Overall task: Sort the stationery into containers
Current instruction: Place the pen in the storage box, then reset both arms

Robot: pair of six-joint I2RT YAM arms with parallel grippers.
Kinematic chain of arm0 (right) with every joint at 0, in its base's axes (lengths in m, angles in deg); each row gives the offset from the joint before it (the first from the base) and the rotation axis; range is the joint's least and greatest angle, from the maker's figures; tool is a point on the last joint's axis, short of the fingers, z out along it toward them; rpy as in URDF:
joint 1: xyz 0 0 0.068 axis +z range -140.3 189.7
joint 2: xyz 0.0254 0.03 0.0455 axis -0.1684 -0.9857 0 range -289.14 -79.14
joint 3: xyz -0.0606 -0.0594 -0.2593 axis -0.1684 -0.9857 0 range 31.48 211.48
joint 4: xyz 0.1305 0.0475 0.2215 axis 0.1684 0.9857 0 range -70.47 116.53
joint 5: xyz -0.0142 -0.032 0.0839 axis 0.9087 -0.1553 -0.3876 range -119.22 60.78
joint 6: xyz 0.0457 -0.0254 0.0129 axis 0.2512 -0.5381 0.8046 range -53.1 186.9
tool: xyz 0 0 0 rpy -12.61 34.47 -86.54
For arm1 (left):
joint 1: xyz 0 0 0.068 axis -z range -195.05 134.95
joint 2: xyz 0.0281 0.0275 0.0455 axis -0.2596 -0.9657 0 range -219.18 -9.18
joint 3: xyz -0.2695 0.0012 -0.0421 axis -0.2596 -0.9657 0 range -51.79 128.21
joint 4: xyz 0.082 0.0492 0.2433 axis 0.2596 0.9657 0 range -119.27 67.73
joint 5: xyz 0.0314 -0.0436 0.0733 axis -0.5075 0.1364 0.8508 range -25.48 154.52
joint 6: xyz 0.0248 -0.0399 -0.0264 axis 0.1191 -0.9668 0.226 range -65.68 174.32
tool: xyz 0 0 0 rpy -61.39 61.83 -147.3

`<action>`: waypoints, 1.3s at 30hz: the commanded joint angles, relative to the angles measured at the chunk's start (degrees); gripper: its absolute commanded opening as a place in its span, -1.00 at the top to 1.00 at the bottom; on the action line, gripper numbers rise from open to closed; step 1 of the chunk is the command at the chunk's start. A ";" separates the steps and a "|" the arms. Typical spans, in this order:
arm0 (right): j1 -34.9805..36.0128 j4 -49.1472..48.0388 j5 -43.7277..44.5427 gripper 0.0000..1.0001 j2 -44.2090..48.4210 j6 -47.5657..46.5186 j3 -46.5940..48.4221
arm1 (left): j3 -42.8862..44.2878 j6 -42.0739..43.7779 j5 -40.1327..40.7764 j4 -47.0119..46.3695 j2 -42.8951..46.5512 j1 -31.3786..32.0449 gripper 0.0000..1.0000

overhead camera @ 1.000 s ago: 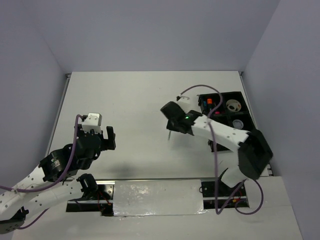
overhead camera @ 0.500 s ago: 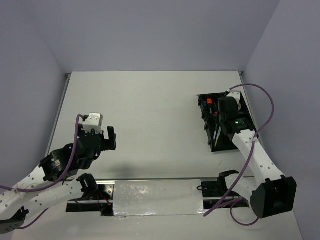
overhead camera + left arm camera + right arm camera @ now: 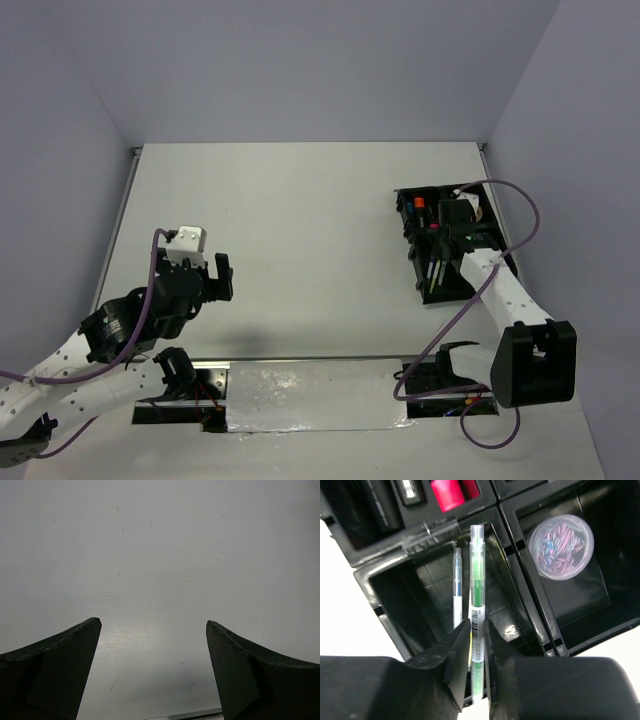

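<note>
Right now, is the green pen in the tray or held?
Being let go: the right tool is opening around the green pen, above the organiser tray.

No legible text, brand or number anywhere. Only marking: white barcode sticker [image 3: 477, 618] on clear green pen [image 3: 476, 580], right wrist view; bars visible, digits too small to read.

lab cell: walled white table [image 3: 300, 230]

Left gripper [image 3: 153, 625], jaws wide apart, above white table [image 3: 165, 545].
</note>
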 commanded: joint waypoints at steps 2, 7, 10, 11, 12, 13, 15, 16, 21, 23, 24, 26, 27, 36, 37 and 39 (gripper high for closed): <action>-0.32 -3.39 0.73 0.44 0.84 1.77 -1.48 | 0.18 1.52 0.16 -2.63 -0.25 -0.10 -0.99; -0.23 -3.13 1.08 0.10 0.58 3.17 -1.57 | 0.18 1.51 0.25 -2.72 -0.08 -0.10 -0.99; -0.32 -1.99 -0.06 -0.47 2.50 3.79 -0.78 | 0.18 1.52 0.33 -2.63 -0.08 -0.10 -0.99; -0.32 -1.21 -0.58 -0.57 3.38 3.88 -0.08 | 0.27 1.43 0.42 -2.63 -0.08 -0.01 -0.99; -0.41 -0.59 -1.46 -0.77 4.61 3.88 0.44 | 0.27 1.34 0.60 -2.54 -0.25 -0.10 -0.99; -0.23 0.11 -4.43 -0.98 6.01 3.62 0.97 | 0.27 1.17 0.77 -2.54 -0.25 -0.10 -0.99; -0.14 2.05 -8.48 -0.99 11.72 2.74 2.90 | 0.79 0.03 2.35 -1.76 -0.86 -0.10 -0.99; -0.06 2.92 -10.94 -0.99 16.26 1.61 3.69 | 1.67 -0.76 3.40 -1.14 -1.04 -0.36 -0.99; 0.21 13.02 -12.28 -0.99 28.68 -1.30 11.77 | 3.78 -6.56 8.42 3.34 -0.87 -4.75 -0.99; 0.29 18.54 -12.28 -0.99 31.59 -2.01 16.68 | 5.18 -8.75 9.38 4.57 -0.34 -5.81 -0.99; 0.38 20.49 -12.28 -0.99 33.86 -2.97 18.45 | 6.06 -9.64 10.78 7.53 -0.08 -5.81 -0.99; 0.29 26.10 -11.15 -1.00 36.77 -4.46 23.44 | 9.40 -11.74 13.07 12.02 0.45 -5.81 -0.99; 0.29 27.79 -10.35 -0.99 37.57 -4.99 25.04 | 10.63 -11.93 13.69 13.09 0.62 -5.81 -0.99; 1.79 36.33 -10.26 -0.99 48.81 -7.37 33.06 | 20.56 -11.32 16.24 22.41 3.87 -5.81 -0.99; 2.31 36.94 -10.26 -0.99 49.70 -7.37 32.62 | 21.09 -11.32 15.81 23.72 4.40 -5.81 -0.99; 3.36 37.39 -10.00 -0.99 51.90 -7.20 31.57 | 22.15 -11.14 15.19 24.96 5.45 -5.81 -0.99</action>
